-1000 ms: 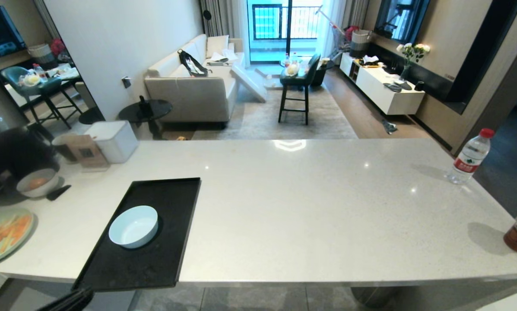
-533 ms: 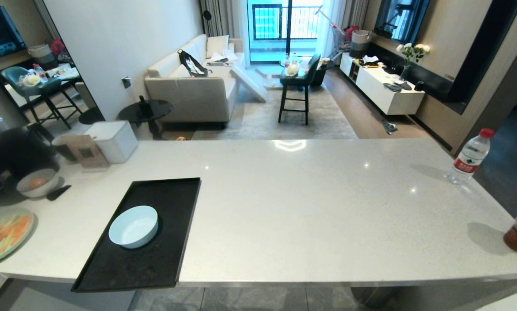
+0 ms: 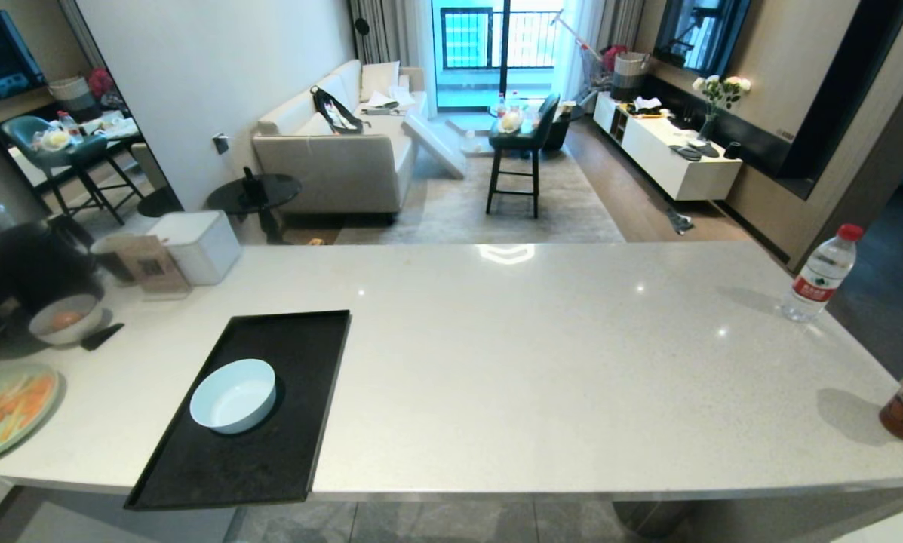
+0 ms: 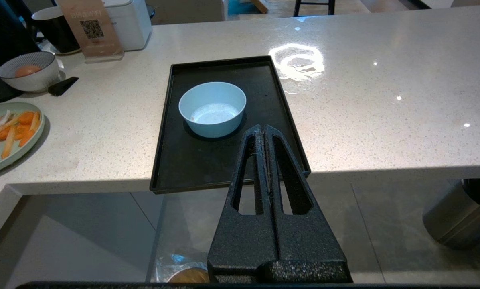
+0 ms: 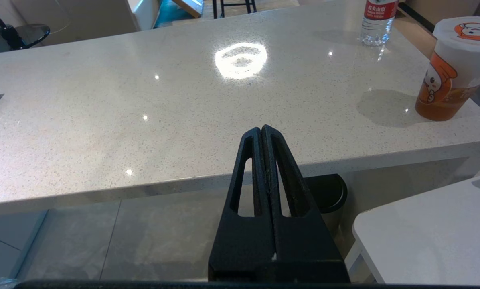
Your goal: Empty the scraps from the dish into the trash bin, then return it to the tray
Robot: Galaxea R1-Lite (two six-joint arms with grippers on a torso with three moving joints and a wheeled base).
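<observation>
The dish (image 3: 233, 395) sat upright on the tray (image 3: 270, 467), toward its left half, and the tray lay at the near left part of the counter (image 3: 557, 362) with its front edge just over the counter's lip. In the left wrist view the dish (image 4: 212, 108) looked empty of scraps apart from a pale film on its bottom. The left gripper (image 4: 263, 132) hung above and in front of the counter edge, clear of the tray (image 4: 175, 168), its fingers pressed together with nothing between them. The right gripper (image 5: 261, 132) sat likewise before the counter's edge farther right, fingers clamped together and empty. Under the counter, part of a bag-lined bin (image 4: 183, 269) showed at the left gripper's base. A green plate (image 3: 6, 411) of orange sticks lay left of the tray.
</observation>
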